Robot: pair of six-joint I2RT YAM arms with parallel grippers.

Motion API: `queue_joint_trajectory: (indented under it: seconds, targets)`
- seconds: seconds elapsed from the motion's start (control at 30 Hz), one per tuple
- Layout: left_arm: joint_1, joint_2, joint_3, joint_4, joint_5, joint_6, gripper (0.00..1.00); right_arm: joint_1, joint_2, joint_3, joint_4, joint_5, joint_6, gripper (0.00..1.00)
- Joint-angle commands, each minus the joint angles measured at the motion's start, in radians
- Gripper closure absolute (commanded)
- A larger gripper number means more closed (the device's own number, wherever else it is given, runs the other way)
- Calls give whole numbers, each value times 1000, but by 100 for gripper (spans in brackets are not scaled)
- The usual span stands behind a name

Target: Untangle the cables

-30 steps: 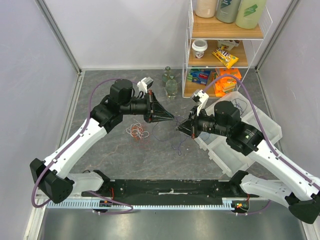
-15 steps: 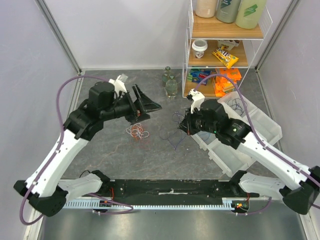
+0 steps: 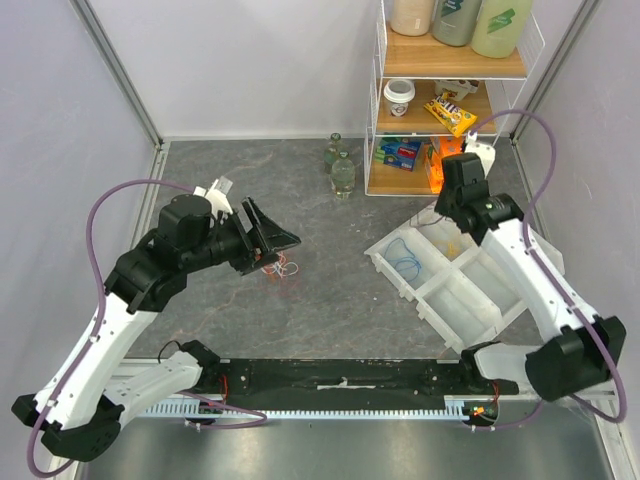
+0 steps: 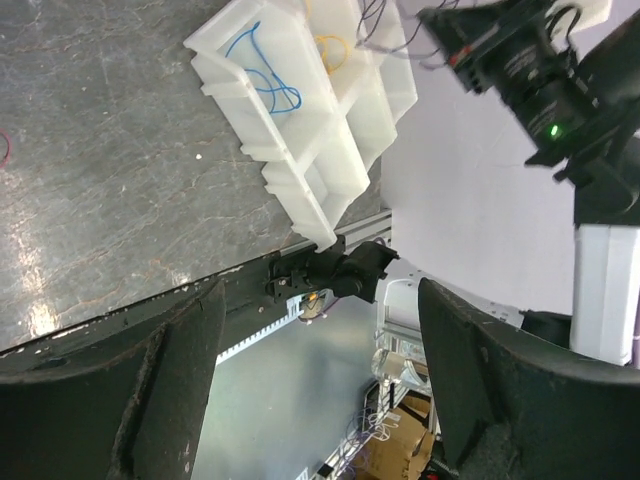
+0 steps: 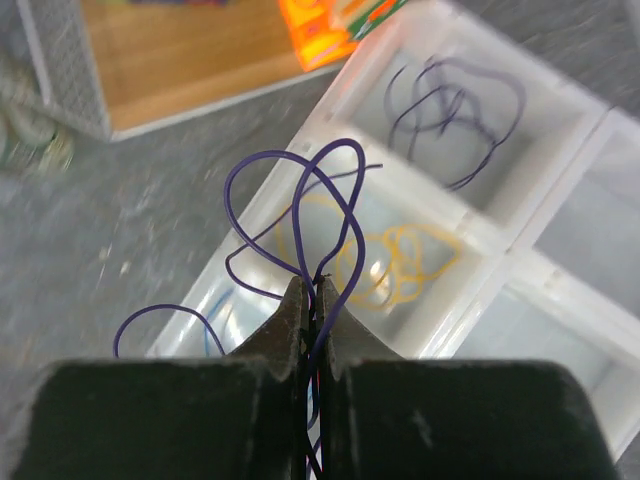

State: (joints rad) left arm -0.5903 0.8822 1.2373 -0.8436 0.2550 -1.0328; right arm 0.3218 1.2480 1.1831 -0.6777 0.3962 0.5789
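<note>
The right tool point(image 5: 312, 292) is pressed together and pinches a purple cable point(image 5: 300, 190), whose loops reach out past its tips over the white tray point(image 5: 505, 245). Under those tips a yellow cable point(image 5: 390, 255) lies in 1 box, and a second purple cable point(image 5: 455, 105) lies in the box beyond. The left tool point(image 4: 320, 390) is spread wide and holds nothing, with the small tangle of cables point(image 3: 278, 266) on the surface point(image 3: 330, 300) right beside it.

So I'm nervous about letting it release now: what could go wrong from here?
The purple cable pinched in the right fingers hangs, in the wrist view, over the yellow cable; released here, it may land there, not with the sorted purple cables. Its loose loops could also drape over a tray divider.
</note>
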Motion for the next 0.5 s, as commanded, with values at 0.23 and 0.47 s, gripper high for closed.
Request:
queue_joint_trajectory:
  seconds: [0.23,0.47]
  targets:
    - [3,-20,45,-49,3,25,17,-257,359,273,-22,184,113,100]
    - [3,-6,79,-81,-7,109,17,-437,442,271,-7,0,200,100]
